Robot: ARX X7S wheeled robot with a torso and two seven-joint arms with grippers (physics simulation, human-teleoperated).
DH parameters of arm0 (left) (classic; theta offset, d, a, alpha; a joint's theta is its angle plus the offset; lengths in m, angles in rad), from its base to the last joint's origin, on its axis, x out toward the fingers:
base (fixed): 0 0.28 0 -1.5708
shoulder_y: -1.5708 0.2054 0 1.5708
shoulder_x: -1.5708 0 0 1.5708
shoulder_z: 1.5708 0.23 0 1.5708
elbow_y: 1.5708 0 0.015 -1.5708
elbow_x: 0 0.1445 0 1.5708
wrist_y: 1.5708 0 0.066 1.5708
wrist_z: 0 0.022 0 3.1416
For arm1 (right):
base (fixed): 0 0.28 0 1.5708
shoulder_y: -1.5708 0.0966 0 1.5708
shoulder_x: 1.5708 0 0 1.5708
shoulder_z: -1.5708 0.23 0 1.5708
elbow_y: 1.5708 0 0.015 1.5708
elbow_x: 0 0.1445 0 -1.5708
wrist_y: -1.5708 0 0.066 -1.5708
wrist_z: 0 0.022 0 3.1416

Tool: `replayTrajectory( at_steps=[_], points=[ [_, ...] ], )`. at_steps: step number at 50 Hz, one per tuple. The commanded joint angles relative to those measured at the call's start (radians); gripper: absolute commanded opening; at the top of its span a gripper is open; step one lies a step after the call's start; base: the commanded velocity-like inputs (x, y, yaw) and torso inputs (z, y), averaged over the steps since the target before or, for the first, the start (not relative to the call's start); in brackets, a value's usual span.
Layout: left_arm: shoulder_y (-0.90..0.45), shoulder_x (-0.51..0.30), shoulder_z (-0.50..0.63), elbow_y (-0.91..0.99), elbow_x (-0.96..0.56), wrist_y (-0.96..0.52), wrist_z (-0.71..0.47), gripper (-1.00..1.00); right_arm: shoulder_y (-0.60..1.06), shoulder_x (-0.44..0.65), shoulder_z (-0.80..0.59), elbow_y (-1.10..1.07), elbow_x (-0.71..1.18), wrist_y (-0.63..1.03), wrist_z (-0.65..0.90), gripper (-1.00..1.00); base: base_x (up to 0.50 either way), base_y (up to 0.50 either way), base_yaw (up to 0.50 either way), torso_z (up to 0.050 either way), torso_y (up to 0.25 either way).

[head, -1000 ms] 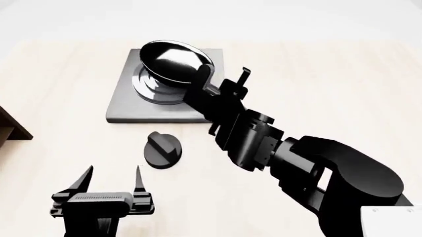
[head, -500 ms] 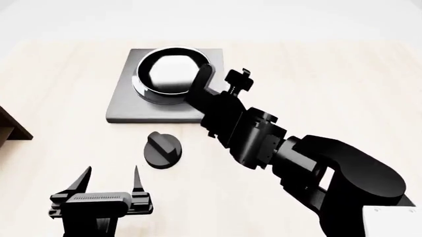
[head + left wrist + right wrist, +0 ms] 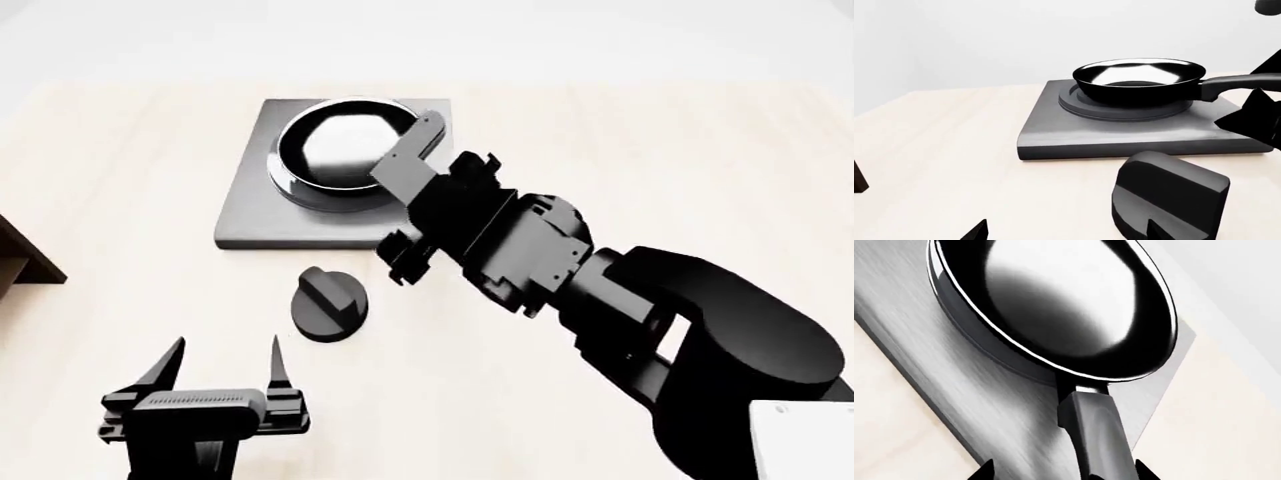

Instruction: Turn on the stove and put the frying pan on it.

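The frying pan (image 3: 339, 148) sits flat on the rings of the grey stove (image 3: 260, 215), its handle (image 3: 406, 158) pointing towards my right gripper (image 3: 424, 205). In the right wrist view the pan (image 3: 1054, 305) fills the picture. Its handle (image 3: 1097, 435) runs between my open fingertips (image 3: 984, 472) without touching them. The round black knob (image 3: 330, 303) lies on the table in front of the stove. My left gripper (image 3: 224, 365) is open and empty, just short of the knob (image 3: 1167, 200). The left wrist view shows the pan (image 3: 1141, 77) on the stove (image 3: 1134, 132).
A dark brown wooden shelf (image 3: 20, 255) juts in at the left edge of the pale wooden table (image 3: 667, 150); its corner also shows in the left wrist view (image 3: 857, 175). My right arm (image 3: 694, 320) crosses the table's right half.
The pan was tilted on the stove a second ago and now lies flat on the rings. My right gripper has opened off the handle and turned. The left arm has not moved.
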Motion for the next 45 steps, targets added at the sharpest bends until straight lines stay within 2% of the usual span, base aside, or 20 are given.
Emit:
replayTrajectory(
  at_steps=[1, 12, 13, 14, 17, 18, 22, 23, 32, 45],
  points=[
    [-0.001, 0.018, -0.02, 0.0, 0.017, -0.005, 0.023, 1.0, 0.044, -0.026, 0.028, 0.01, 0.118, -0.068, -0.074, 1.0, 0.0, 0.0, 0.0, 0.0, 0.0],
    [-0.002, 0.014, -0.014, 0.028, 0.028, -0.023, 0.007, 1.0, 0.109, -0.016, 0.03, -0.019, 0.127, -0.223, -0.03, 1.0, 0.0, 0.0, 0.0, 0.0, 0.0],
    [-0.002, 0.014, -0.014, 0.029, 0.028, -0.024, 0.006, 1.0, 0.112, 0.012, 0.03, -0.076, 0.13, -0.215, -0.002, 1.0, 0.0, 0.0, 0.0, 0.0, 0.0],
    [-0.003, 0.014, -0.014, 0.033, 0.029, -0.027, 0.004, 1.0, 0.116, 0.086, 0.027, -0.226, 0.123, -0.214, 0.079, 1.0, 0.0, 0.0, 0.0, 0.0, 0.0],
    [-0.004, 0.012, -0.015, 0.043, 0.029, -0.033, -0.001, 1.0, 0.115, 0.181, 0.038, -0.411, 0.123, -0.213, 0.205, 1.0, 0.0, 0.0, 0.0, 0.0, 0.0],
    [-0.002, 0.014, -0.012, 0.045, 0.067, -0.013, -0.019, 1.0, 0.112, 0.239, 0.036, -0.521, 0.113, -0.217, 0.266, 1.0, 0.0, 0.0, 0.0, 0.0, 0.0],
    [0.0, 0.011, -0.013, 0.065, 0.062, -0.018, -0.021, 1.0, 0.101, 0.341, 0.034, -0.703, 0.076, -0.23, 0.408, 1.0, 0.0, 0.0, 0.0, 0.0, 0.0],
    [0.0, 0.011, -0.022, 0.077, 0.054, -0.014, -0.024, 1.0, 0.086, 0.397, 0.051, -0.787, 0.093, -0.248, 0.446, 1.0, 0.0, 0.0, 0.0, 0.0, 0.0],
    [-0.003, 0.012, -0.047, 0.124, 0.062, 0.001, -0.055, 1.0, -0.016, 0.658, 0.055, -1.129, -0.017, -0.349, 0.705, 1.0, 0.0, 0.0, 0.0, 0.0, 0.0],
    [0.015, 0.01, -0.093, 0.248, 0.086, 0.06, -0.104, 1.0, -0.221, 0.925, 0.009, -1.469, -0.302, -0.461, 1.073, 1.0, 0.0, 0.0, 0.0, 0.0, 0.0]
  ],
)
